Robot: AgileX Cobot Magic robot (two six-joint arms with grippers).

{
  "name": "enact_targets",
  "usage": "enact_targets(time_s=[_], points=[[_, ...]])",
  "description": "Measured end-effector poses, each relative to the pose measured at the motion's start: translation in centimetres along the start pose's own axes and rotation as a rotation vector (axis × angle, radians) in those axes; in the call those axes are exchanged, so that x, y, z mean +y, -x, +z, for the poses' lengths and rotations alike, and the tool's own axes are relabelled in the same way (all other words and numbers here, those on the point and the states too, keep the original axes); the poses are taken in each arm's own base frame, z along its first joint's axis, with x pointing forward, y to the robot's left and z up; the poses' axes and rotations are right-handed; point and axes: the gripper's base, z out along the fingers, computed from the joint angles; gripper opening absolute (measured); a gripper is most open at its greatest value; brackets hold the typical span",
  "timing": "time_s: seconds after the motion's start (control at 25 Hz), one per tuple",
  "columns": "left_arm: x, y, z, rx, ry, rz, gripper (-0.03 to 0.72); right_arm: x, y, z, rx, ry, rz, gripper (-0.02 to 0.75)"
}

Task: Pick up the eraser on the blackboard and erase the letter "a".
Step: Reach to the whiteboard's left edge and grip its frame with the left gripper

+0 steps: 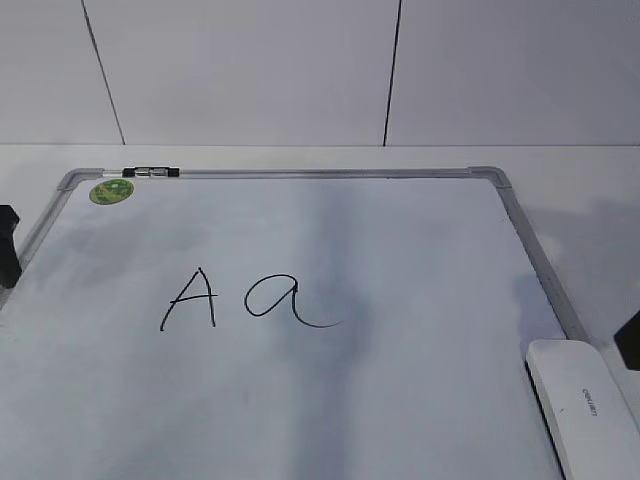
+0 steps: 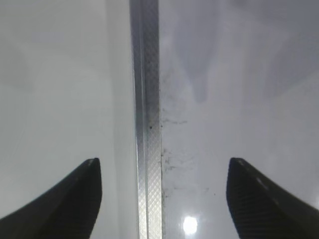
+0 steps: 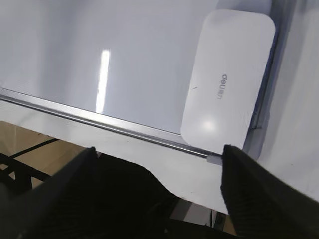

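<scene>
Eraser spot: the eraser (image 1: pixel 585 405) sits in the near right corner of the blackboard (image 1: pixel 420 400), hugging the right frame rail, with its near end running out of the exterior shot.
Eraser long axis: pretty much parallel to that right rail, so it runs from the near edge toward the far edge of the board, slightly angled in the exterior view.
Eraser look: white, glossy, rounded-rectangle block with small grey lettering on top; a thin dark edge shows along its underside.
Which way from the tool: in the right wrist view the eraser (image 3: pixel 227 82) lies ahead of the right tool (image 3: pixel 159 164) and off toward its right finger, not between the fingers yet, well clear of both tips.
Nearer arm: right one, easily. The left tool (image 2: pixel 162 179) is over the opposite frame rail, on the far side of the board from the eraser.
Right tool state: fingers spread wide, nothing in them.
Left tool state: also spread wide and empty, straddling the silver rail.
Letter "a": the cursive letter "a" (image 1: pixel 285 300) is around mid-board, just right of the capital "A" (image 1: pixel 190 298), well apart from the eraser and to its left.
My guess on next move: right tool goes forward and a bit right, and should probably close across the eraser's short side.
Beyond the board: pale surface (image 1: pixel 590 200) all round.
</scene>
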Motion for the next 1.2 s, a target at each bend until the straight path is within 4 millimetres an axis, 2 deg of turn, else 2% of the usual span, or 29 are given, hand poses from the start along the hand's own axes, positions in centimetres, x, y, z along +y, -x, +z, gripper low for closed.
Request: enact_targets(time_s=[0.28,0.48,0.72,1.2], points=[[0.0,0.5,0.2,-0.046,0.003,0.002,0.580,-0.2,0.0,0.0,0.004,-0.020,-0.015,0.588],[0.1,0.7,1.8,-0.004,0.003,0.004,0.580,-0.2,0.0,0.0,0.004,-0.022,-0.018,0.587],[0.2,0.7,2.2,0.008,0.003,0.006,0.573,-0.2,0.0,0.0,0.004,-0.023,-0.018,0.588],[0.2,0.8,4.2,0.061,-0.009,0.017,0.561,-0.2,0.0,0.0,0.004,-0.020,-0.017,0.587]])
